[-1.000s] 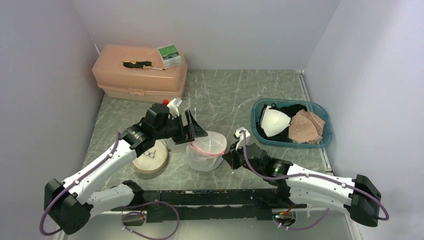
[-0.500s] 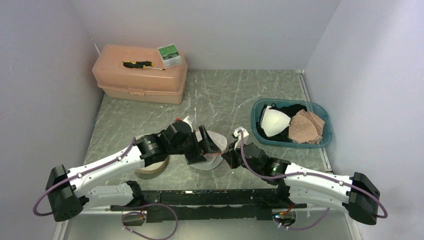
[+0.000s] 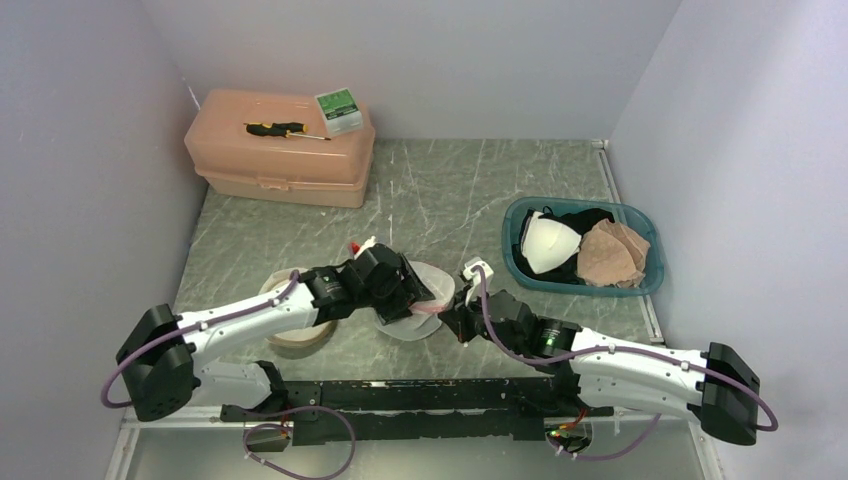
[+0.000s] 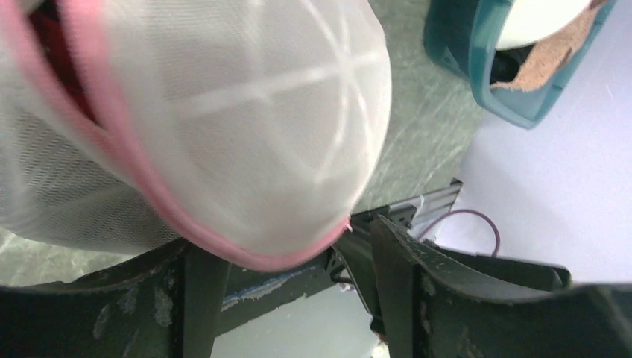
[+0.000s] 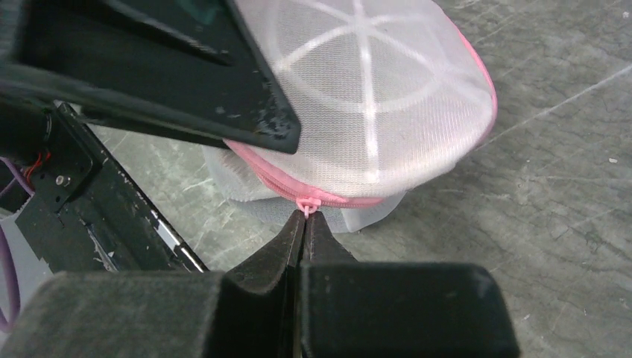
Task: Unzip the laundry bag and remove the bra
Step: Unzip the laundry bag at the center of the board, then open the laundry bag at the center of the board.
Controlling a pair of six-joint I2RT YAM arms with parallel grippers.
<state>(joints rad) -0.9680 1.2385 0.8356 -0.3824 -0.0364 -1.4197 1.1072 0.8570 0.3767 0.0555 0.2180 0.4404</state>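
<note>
We're pinching the small pink zipper pull (image 5: 307, 203) w/ the right gripper (image 5: 304, 221), jaws closed on it. The left gripper (image 4: 287, 250) is hanging open, fingers astride the white mesh dome-shaped laundry bag (image 5: 373, 104), which is sitting centre-near on the grey marbled table (image 3: 480, 190).

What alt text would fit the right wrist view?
The shut right gripper pinches the pink zipper pull of a white mesh laundry bag on a grey marbled table. The left gripper's finger overlaps the bag's upper left.
</note>
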